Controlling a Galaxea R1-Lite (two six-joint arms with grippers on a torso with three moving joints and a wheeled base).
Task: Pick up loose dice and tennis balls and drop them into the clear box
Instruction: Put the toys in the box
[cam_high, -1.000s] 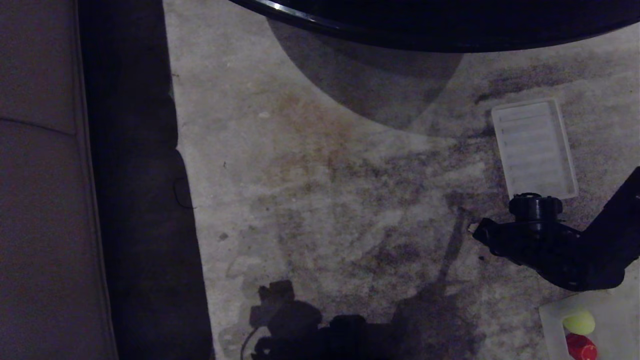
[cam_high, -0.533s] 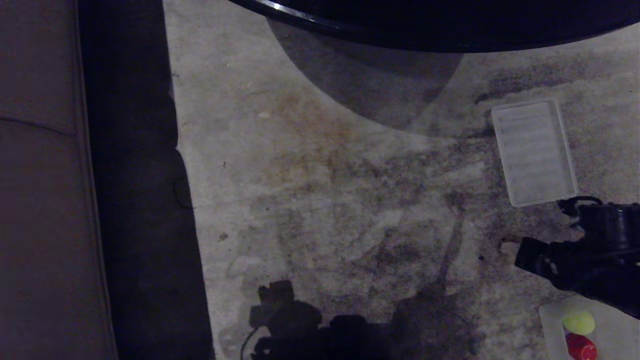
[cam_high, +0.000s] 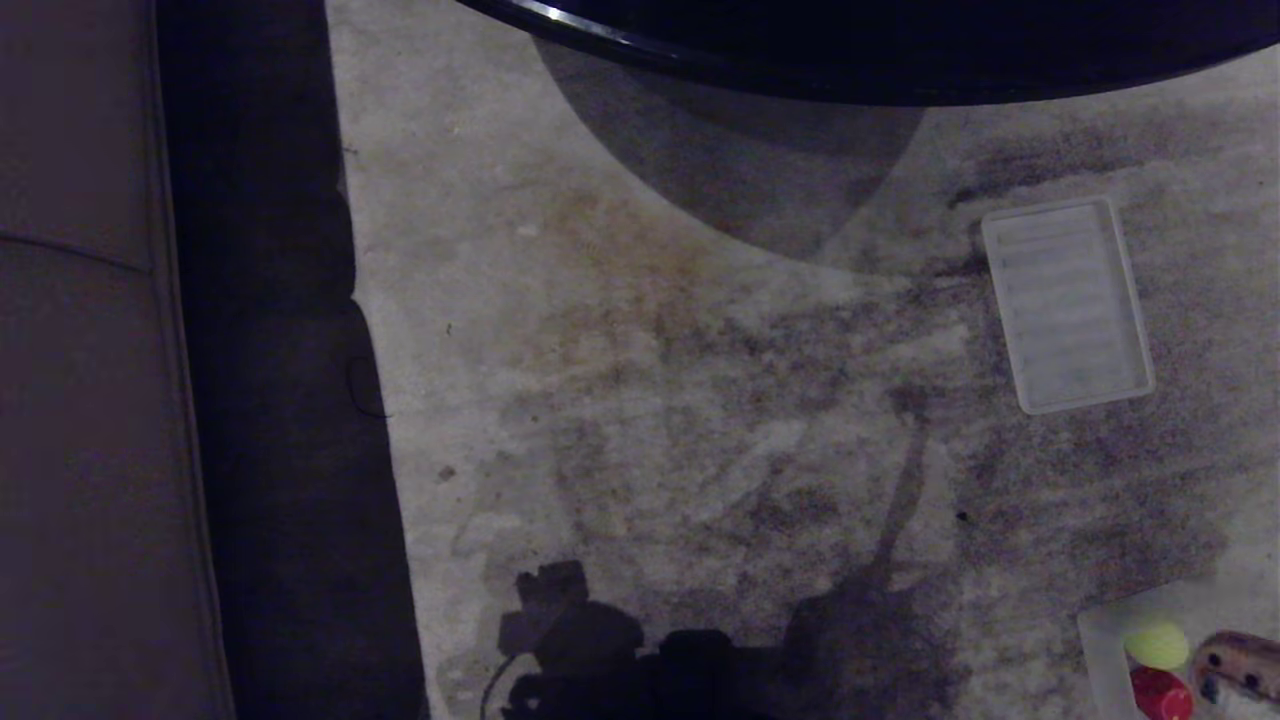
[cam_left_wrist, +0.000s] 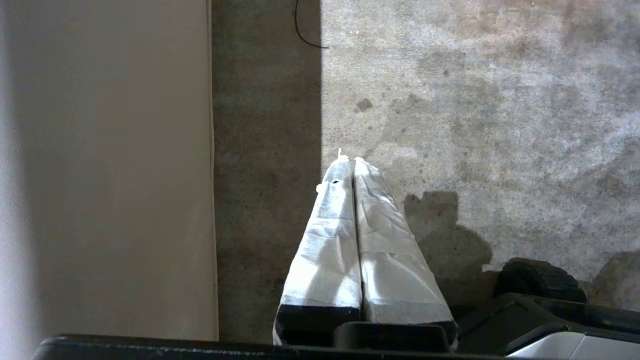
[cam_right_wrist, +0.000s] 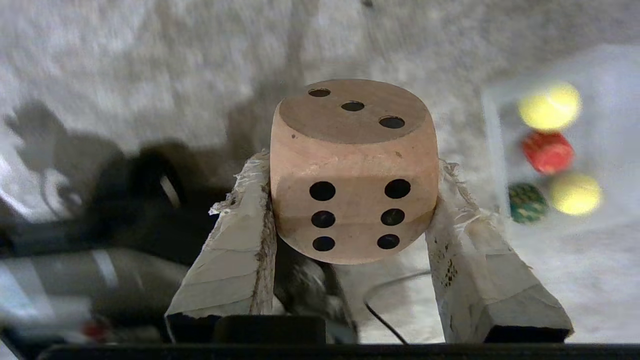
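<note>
Tan wooden pipped die (cam_right_wrist: 354, 172) sits pinched between the right gripper (cam_right_wrist: 350, 200) fingers, in transit toward the clear plastic box (cam_right_wrist: 590, 65), needing release above it.

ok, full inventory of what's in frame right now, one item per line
tan die: 1, light brown with black pips, clamped in the right gripper, off the floor
clear box: 1, translucent, on the carpet at the head view's lower right corner
tennis balls: 2, yellow-green, inside the box
red die: 1, red, inside the box
green die: 1, dark green, inside the box
lid: 1, translucent ribbed, flat on the carpet beyond the box
carpet: 1, grey, stained
sofa: 1, beige, along the left
round table edge: 1, black, far side
left gripper: shut, empty, over the carpet beside the sofa
right gripper: shut on the tan die, near the box
</note>
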